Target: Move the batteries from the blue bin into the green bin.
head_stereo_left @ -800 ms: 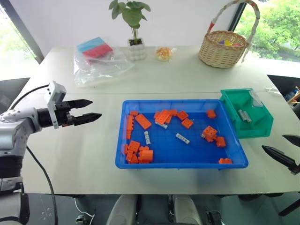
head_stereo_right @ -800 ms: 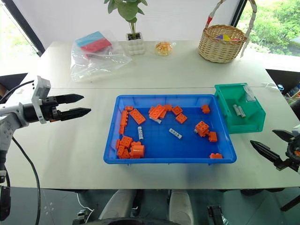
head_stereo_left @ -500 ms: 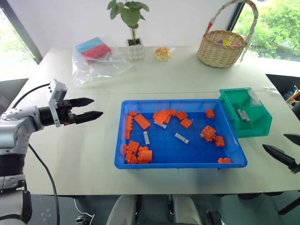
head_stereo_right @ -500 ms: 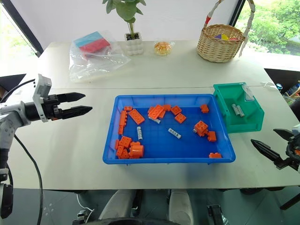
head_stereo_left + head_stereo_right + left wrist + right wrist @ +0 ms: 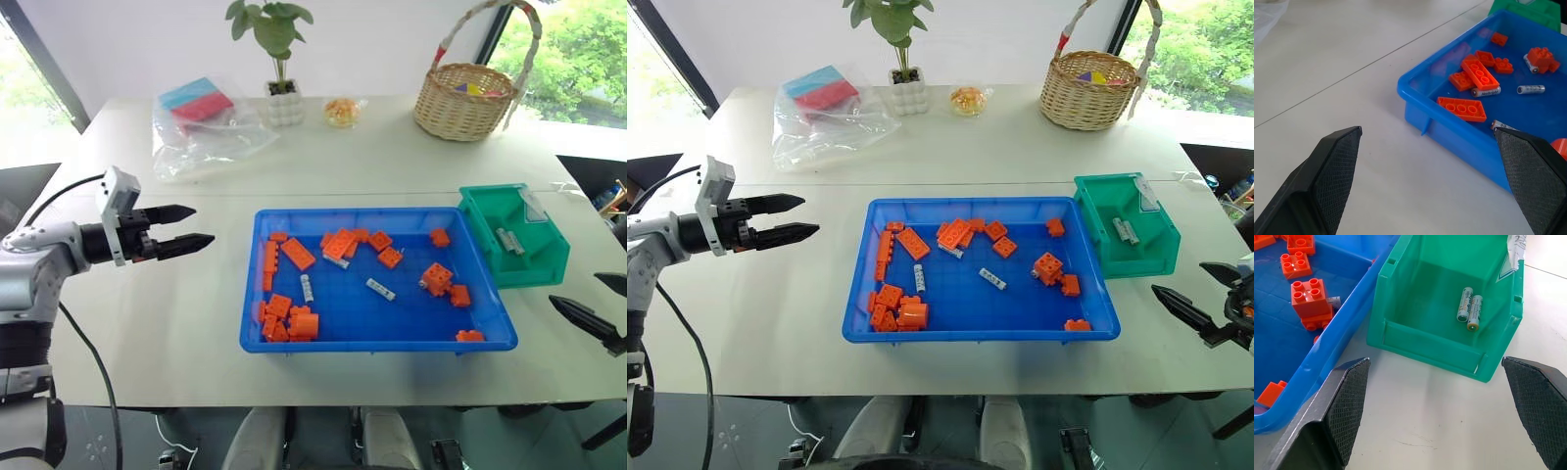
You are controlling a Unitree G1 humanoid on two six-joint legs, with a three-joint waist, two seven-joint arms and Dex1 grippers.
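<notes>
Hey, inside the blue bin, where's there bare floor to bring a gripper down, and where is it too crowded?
In the blue bin, the open floor is the front middle, between the brick pile at its left front corner and the lone brick at the right front. The back half is crowded with bricks and batteries.

Silver arm (image 5: 39, 257), black cable (image 5: 59, 191)

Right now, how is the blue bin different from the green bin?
The blue bin is big, wide and shallow; the green bin is small and deeper. The blue bin holds many orange bricks plus a few batteries; the green bin holds only two batteries. Both are plastic, open on top, and sit touching side by side on the white table.
</notes>
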